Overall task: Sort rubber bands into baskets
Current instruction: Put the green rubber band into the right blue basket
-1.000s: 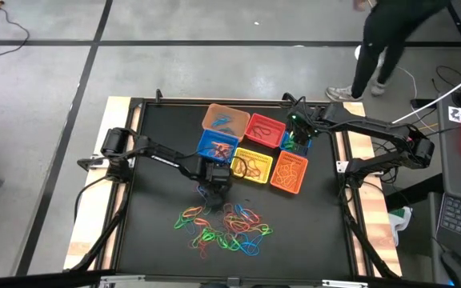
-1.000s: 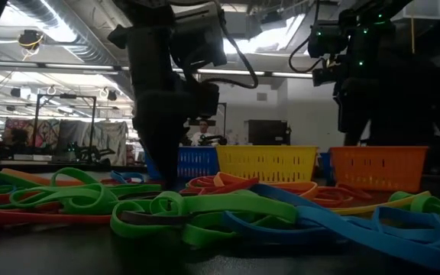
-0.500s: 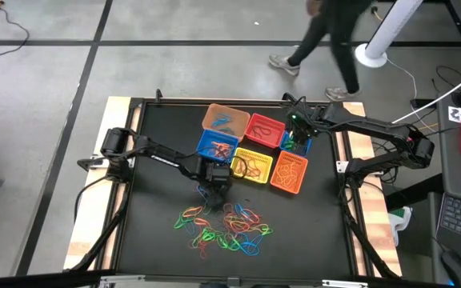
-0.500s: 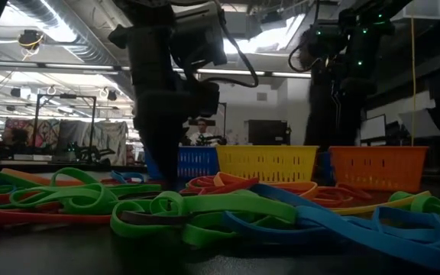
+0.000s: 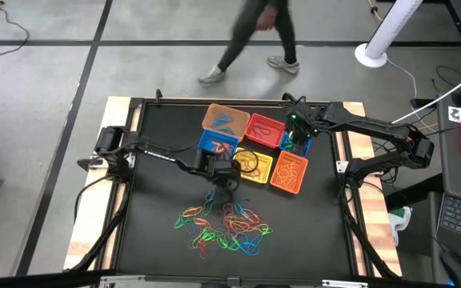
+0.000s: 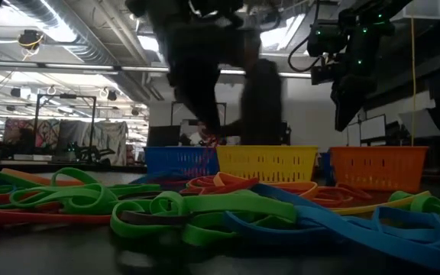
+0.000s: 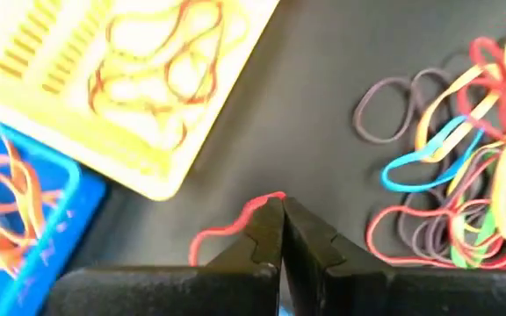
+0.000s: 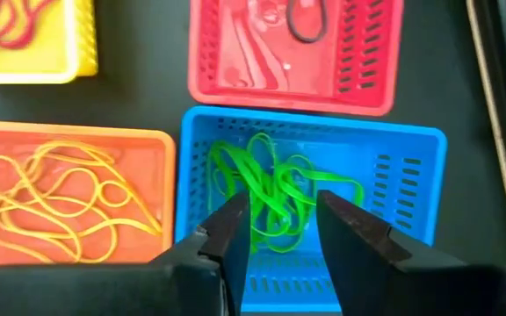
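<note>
Loose rubber bands (image 5: pixel 226 224) in red, green, blue, yellow and orange lie in a heap near the table's front. Behind them the baskets stand close together: tan-orange (image 5: pixel 225 118), red (image 5: pixel 264 130), blue (image 5: pixel 214 144), yellow (image 5: pixel 256 166), orange (image 5: pixel 289 173) and a second blue (image 8: pixel 393 175). My left gripper (image 7: pixel 279 211) is between the heap and the yellow basket (image 7: pixel 77 96), shut on a red rubber band (image 7: pixel 227 226). My right gripper (image 8: pixel 284 219) hovers open over the blue basket holding green bands (image 8: pixel 279 193). My left gripper pinches the red band's top bend (image 7: pixel 269 199) between its two fingertips. The fingers slant down from above. The rest of the loop (image 7: pixel 213 235) hangs slack beside and below the fingers, off the heap.
The table's raised wooden edges (image 5: pixel 118 160) run along both sides. Bare black mat lies left and right of the heap. A person walks on the floor beyond the far edge (image 5: pixel 254 40). Orange bands lie in the left blue basket (image 7: pixel 7 211).
My left gripper has shut on a red band at the heap's far edge. It has then risen and drawn a little toward the baskets, rolling slightly and lifting the band off the table. A person has walked leftward beyond the table.
</note>
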